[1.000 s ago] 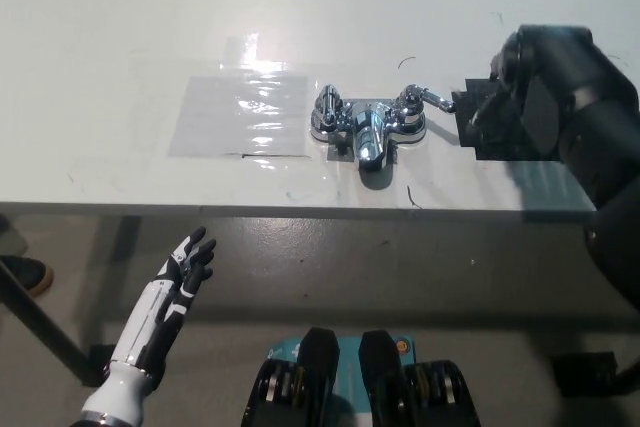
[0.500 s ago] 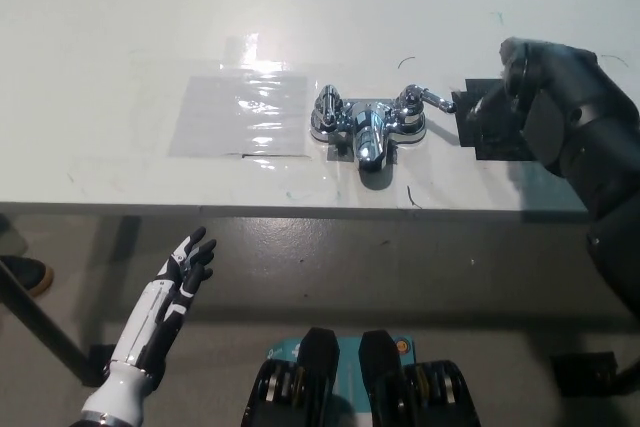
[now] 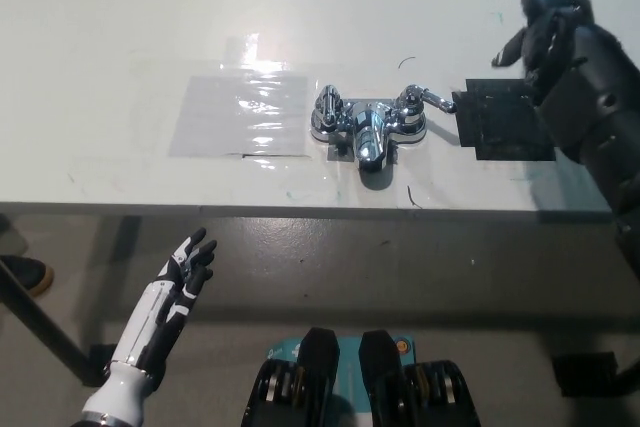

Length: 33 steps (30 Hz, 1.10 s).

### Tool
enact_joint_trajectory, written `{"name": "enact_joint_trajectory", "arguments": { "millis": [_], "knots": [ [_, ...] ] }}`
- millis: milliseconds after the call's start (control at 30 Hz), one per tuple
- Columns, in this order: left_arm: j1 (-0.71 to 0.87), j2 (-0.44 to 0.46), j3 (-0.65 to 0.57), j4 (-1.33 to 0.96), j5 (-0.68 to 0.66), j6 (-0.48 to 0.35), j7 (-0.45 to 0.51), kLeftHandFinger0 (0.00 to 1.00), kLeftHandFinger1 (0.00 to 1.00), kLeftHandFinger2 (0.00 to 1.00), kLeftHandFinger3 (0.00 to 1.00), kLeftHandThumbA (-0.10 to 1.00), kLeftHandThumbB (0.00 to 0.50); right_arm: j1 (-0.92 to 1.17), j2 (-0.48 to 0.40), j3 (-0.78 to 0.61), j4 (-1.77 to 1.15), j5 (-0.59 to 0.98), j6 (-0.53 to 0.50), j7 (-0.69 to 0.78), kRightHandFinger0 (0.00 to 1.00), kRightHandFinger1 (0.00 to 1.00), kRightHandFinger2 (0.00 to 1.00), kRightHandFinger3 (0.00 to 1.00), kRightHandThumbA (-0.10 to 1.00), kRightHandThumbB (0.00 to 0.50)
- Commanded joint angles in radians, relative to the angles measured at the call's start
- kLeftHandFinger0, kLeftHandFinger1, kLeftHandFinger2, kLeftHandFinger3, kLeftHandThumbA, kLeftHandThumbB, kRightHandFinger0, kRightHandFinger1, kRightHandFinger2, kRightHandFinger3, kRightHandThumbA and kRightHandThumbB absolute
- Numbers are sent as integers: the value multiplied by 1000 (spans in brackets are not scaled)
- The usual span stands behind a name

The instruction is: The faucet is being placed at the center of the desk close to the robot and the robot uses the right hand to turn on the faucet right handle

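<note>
A: Chrome faucet [image 3: 368, 129], shiny, two handles, short spout. Where?
B: Near front edge of white table [image 3: 100, 27], abt centre, btwn clear sheet [image 3: 240, 112] & black patch [image 3: 500, 125].
A: Axis?
B: Long axis left-right; spout twd robot; right handle [image 3: 422, 99] lever pointing right, tip just beside patch.
A: Hands?
B: Black right hand [image 3: 545, 22] over table's far right, well apart from faucet, fingers loosely apart, empty. White left hand [image 3: 188, 265] below table edge, fingers spread, empty.

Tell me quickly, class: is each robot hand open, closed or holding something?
Left hand: open, holding nothing.
Right hand: open, holding nothing, away from the faucet.
</note>
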Motion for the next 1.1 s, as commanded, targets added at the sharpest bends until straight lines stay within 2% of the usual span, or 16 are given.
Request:
{"name": "enact_joint_trajectory", "arguments": {
  "millis": [0, 133, 200, 233, 367, 500, 533, 567, 600, 667, 733, 833, 967, 1067],
  "knots": [
    [-14, 18, 19, -26, -19, -19, -14, 1000, 1000, 1000, 1000, 883, 178, -4, -168, -243, -589, 47, -85, -294, 1000, 1000, 1000, 1000, 969, 91],
    [-28, 23, 19, -16, -12, -17, -14, 1000, 1000, 1000, 1000, 881, 174, 117, -180, -393, -1013, 117, -33, -159, 1000, 1000, 1000, 1000, 1000, 136],
    [-38, 24, 19, -9, -13, -15, -14, 1000, 1000, 1000, 1000, 881, 176, 194, -174, -466, -1281, 183, -5, -74, 1000, 1000, 1000, 1000, 1000, 134],
    [-45, 23, 21, -6, -17, -12, -14, 1000, 1000, 1000, 1000, 873, 170, 229, -166, -489, -1417, 200, 34, -35, 1000, 1000, 1000, 1000, 1000, 169],
    [-62, 22, 19, 0, -8, -9, -11, 1000, 1000, 1000, 1000, 879, 155, 333, -163, -505, -1720, 223, 64, 27, 1000, 1000, 1000, 1000, 1000, 183],
    [-66, 20, 19, 9, -14, -18, -13, 1000, 1000, 1000, 1000, 879, 165, 436, -123, -521, -1953, 327, 68, 24, 1000, 1000, 1000, 1000, 1000, 166],
    [-68, 20, 19, 13, -15, -21, -13, 1000, 1000, 1000, 1000, 881, 172, 483, -108, -522, -2028, 353, 74, 13, 1000, 1000, 1000, 1000, 1000, 188],
    [-68, 20, 20, 14, -16, -22, -13, 1000, 1000, 1000, 1000, 881, 172, 496, -105, -522, -2045, 361, 74, 8, 1000, 1000, 1000, 1000, 1000, 190],
    [-67, 19, 19, 14, -15, -22, -13, 1000, 1000, 1000, 1000, 882, 167, 540, -105, -516, -2078, 372, 29, -15, 1000, 1000, 1000, 1000, 1000, 156],
    [-66, 17, 17, 15, -14, -18, -13, 1000, 1000, 1000, 1000, 884, 166, 605, -106, -504, -2119, 362, -49, -54, 1000, 1000, 1000, 1000, 1000, 129],
    [-80, 10, 17, 24, -20, -12, -11, 1000, 1000, 1000, 1000, 881, 172, 659, -104, -489, -2148, 289, -142, -102, 1000, 1000, 1000, 1000, 1000, 106],
    [-100, 13, 20, 42, -17, -20, -9, 1000, 1000, 1000, 1000, 883, 181, 705, -97, -487, -2150, 278, -239, -130, 1000, 1000, 1000, 1000, 1000, 126],
    [-120, 13, 24, 48, -20, -11, -7, 1000, 1000, 1000, 1000, 876, 169, 732, -75, -496, -2150, 310, -305, -165, 1000, 1000, 1000, 1000, 1000, 111],
    [-153, 13, 27, 61, -22, -13, -6, 1000, 1000, 1000, 1000, 872, 158, 711, -70, -506, -2150, 351, -296, -171, 1000, 1000, 1000, 1000, 1000, 168]
  ]
}}
